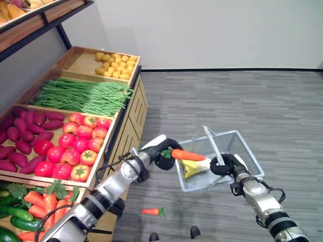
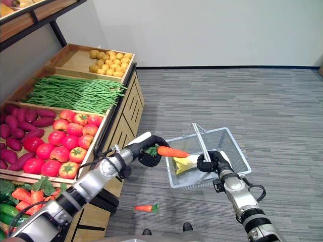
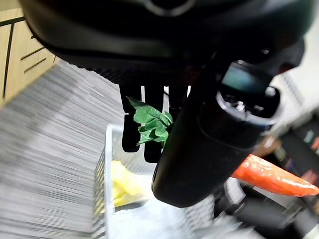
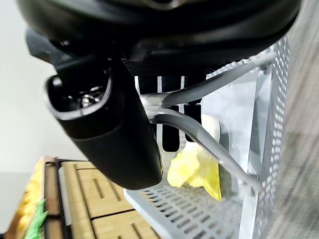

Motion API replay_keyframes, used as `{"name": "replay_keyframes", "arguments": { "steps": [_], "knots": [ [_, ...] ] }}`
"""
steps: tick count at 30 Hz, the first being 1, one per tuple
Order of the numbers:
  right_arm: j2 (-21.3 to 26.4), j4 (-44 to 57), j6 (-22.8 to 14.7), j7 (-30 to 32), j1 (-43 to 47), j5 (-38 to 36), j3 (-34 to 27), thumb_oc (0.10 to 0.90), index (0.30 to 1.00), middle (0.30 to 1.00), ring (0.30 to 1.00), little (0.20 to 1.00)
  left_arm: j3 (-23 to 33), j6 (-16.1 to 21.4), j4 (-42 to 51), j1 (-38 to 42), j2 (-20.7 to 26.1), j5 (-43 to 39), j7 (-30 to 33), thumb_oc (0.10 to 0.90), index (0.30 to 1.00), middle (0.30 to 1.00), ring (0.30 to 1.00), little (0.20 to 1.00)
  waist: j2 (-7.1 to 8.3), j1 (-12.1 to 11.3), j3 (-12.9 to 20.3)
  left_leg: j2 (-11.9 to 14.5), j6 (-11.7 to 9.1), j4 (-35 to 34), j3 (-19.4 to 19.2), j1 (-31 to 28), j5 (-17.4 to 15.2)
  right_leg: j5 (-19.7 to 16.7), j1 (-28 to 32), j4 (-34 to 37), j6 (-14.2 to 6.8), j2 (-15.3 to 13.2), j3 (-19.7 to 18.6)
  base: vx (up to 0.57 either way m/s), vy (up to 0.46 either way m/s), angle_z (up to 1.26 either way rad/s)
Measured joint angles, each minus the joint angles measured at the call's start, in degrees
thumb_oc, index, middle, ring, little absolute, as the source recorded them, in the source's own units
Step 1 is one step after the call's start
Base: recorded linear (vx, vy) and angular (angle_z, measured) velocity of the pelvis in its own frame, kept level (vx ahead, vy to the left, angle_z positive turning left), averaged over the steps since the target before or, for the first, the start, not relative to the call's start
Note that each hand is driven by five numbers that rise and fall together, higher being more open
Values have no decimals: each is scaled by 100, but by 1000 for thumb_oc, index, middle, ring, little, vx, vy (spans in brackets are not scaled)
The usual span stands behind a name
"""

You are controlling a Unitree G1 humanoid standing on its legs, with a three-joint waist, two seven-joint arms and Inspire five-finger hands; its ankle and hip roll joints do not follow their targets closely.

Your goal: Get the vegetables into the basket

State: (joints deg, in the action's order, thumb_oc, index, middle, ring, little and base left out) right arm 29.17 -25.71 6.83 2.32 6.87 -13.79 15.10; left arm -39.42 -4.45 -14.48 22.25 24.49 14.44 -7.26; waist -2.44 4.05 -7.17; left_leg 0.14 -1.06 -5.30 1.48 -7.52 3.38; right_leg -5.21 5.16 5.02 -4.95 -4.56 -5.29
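1. The carrot (image 1: 186, 155) was held in the left hand (image 1: 162, 152), fingers and thumb curled round its leafy green end, orange tip pointing toward 3 o'clock over the near-left rim of the basket (image 1: 247, 151).
2. The basket, grey perforated plastic, hung above the floor (image 1: 242, 101); the right hand (image 1: 225, 165) was curled round its two handles (image 1: 213, 143) at the near rim.
3. A yellow vegetable with a white stalk (image 1: 194, 166) lay inside the basket, at 6 o'clock from the carrot tip.
4. A second carrot (image 1: 152, 212) lay on the floor, at 7 o'clock from the basket.
5. The wooden stand (image 1: 128, 126) stood at 9 o'clock, with crates of tomatoes (image 1: 75, 146), sweet potatoes (image 1: 22, 133), green beans (image 1: 81, 96), small potatoes (image 1: 116, 64), and carrots with cucumbers (image 1: 30, 206).
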Motion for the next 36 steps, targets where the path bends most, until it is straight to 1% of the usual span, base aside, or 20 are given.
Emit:
{"name": "replay_keyframes", "arguments": {
  "steps": [1, 3, 4, 5, 6, 7, 10, 12, 14, 16, 22, 26, 34, 36],
  "knots": [
    [-36, 79, -3, 0, -27, 5, 6, 400, 300, 300, 300, 300, -5, 30, -134, 36, -64, 157, 46, 400, 300, 300, 300, 300, -1, -3, 1, 4, 0, -7, -10, -3, 0, -3, 2, 0, 2, -8, -3, 0, -1, -9],
    [-86, 104, -12, 5, -30, 42, 119, 400, 300, 300, 300, 300, -193, 57, -754, 272, -356, 587, 241, 400, 300, 300, 300, 300, -2, -3, 1, 14, 0, -9, -40, -14, 0, -14, 2, 0, 5, 26, -36, -8, -13, -8],
    [-98, 124, -12, -13, -35, 45, 232, 400, 300, 300, 300, 300, -222, 55, -908, 292, -500, 689, 240, 400, 300, 300, 300, 300, 0, 41, 0, 22, -2, -3, -62, -11, -1, -17, -21, 3, 9, 33, -57, -19, -16, -7],
    [-125, 151, -12, 1, -45, 53, 334, 400, 300, 300, 300, 300, -311, 67, -1029, 308, -546, 884, 300, 400, 300, 300, 300, 300, 0, 79, 0, 30, -4, -3, -65, -2, -2, -23, -28, 1, 12, 43, -62, -21, -14, -8],
    [-157, 211, -12, -7, -68, 58, 526, 400, 300, 300, 300, 300, -401, 97, -1462, 365, -703, 1132, 343, 400, 300, 300, 300, 300, -4, 140, 2, 41, -4, -6, -83, -5, -2, -25, -30, 0, 15, 50, -76, -27, -14, -7],
    [-170, 211, -12, -16, -100, 64, 577, 400, 300, 300, 300, 300, -439, 100, -1566, 364, -781, 1209, 336, 400, 300, 300, 300, 300, -4, 167, 0, 55, -4, -7, -103, 1, -3, -27, -47, 4, 17, 38, -89, -22, -12, -9],
    [-153, 211, -12, 6, -179, 121, 652, 400, 300, 300, 300, 300, -552, 125, -1702, 365, -813, 1367, 363, 400, 300, 300, 300, 300, -5, 166, 1, 83, -4, -8, -159, 18, -3, -40, -88, 4, 34, 67, -133, -17, -10, -10],
    [-147, 211, -12, 12, -234, 165, 673, 400, 300, 300, 300, 300, -616, 135, -1808, 370, -904, 1493, 377, 900, 1000, 1000, 1000, 1000, -6, 173, 0, 97, -5, -10, -183, 19, -3, -41, -96, 16, 36, 81, -147, -12, -16, -5],
    [-147, 211, -12, 19, -275, 169, 679, 400, 300, 300, 300, 300, -640, 149, -1972, 370, -1004, 1615, 391, 900, 1000, 1000, 1000, 1000, -10, 177, -3, 110, -9, -9, -222, 25, -6, -40, -121, 24, 35, 97, -180, -9, -17, -9],
    [-144, 211, -12, 15, -279, 169, 679, 400, 300, 300, 300, 300, -689, 146, -1974, 370, -1004, 1731, 392, 900, 1000, 1000, 1000, 1000, -13, 183, -4, 115, -10, -9, -231, 25, -6, -40, -126, 24, 35, 103, -184, -2, -5, -4],
    [-175, 211, -13, 16, -279, 167, 679, 400, 300, 300, 300, 300, -696, 149, -1965, 370, -1002, 1730, 395, 900, 1000, 1000, 1000, 1000, -16, 173, -4, 122, -12, -10, -230, 25, -7, -41, -123, 24, 36, 111, -181, 0, 0, 0],
    [-177, 211, -13, 17, -281, 168, 674, 400, 300, 300, 300, 300, -692, 151, -1787, 370, -927, 1728, 397, 900, 1000, 1000, 1000, 1000, -16, 160, -5, 122, -12, -10, -220, 22, -7, -59, -113, 24, 60, 111, -166, 0, 0, 0],
    [-202, 194, -22, 15, -324, 169, 639, 400, 300, 300, 300, 300, -683, 179, -1479, 369, -799, 1678, 413, 900, 1000, 1000, 1000, 1000, -17, 153, -6, 124, -17, -11, -211, -13, -10, -43, -76, 25, 40, 111, -151, 0, 0, 0],
    [-247, 90, -98, 11, -419, 169, 529, 400, 300, 300, 300, 300, -539, 222, -1298, 371, -744, 1504, 414, 900, 1000, 1000, 1000, 1000, -19, 141, -10, 123, -20, -10, -206, -18, -12, -44, -69, 25, 41, 110, -145, 0, 0, 0]
  ]
}}
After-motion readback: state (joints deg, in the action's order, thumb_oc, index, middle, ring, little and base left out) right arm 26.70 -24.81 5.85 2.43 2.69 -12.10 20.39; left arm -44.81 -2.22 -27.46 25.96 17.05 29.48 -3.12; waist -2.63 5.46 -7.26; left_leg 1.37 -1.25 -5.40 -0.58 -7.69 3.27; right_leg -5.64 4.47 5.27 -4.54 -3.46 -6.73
